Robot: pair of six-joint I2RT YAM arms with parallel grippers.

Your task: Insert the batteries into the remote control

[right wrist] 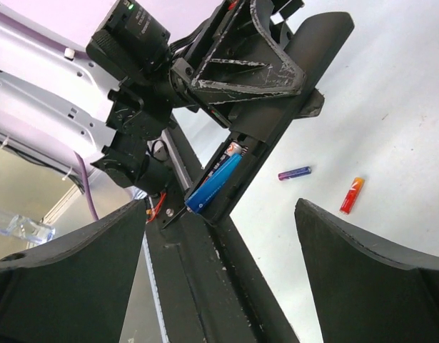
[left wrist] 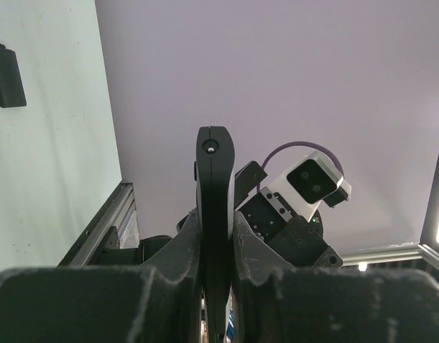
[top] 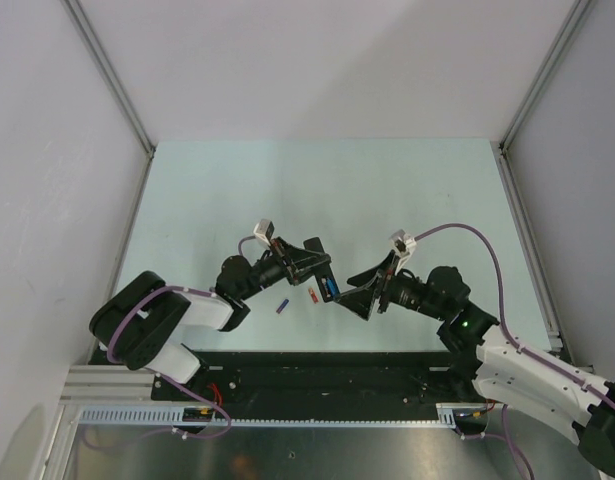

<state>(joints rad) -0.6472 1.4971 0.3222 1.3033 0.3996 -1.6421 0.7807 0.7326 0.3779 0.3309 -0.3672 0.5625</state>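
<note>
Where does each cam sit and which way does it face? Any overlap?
Top external: above and behind, looking down on the table; left arm and right arm show.
Left wrist: looks along its left tool, shut on the remote control edge-on.
Right wrist: between the open right tool's fingers, faces the bright blue battery.
Shared: all see the remote control.

Remote control [right wrist: 290,107] in left claw [top: 322,275]. Inner battery [right wrist: 214,182] in its compartment. Left loose battery [top: 282,306] and right loose battery [top: 312,296] on tabletop [top: 387,190], apart, left of right claw [top: 352,297].
</note>
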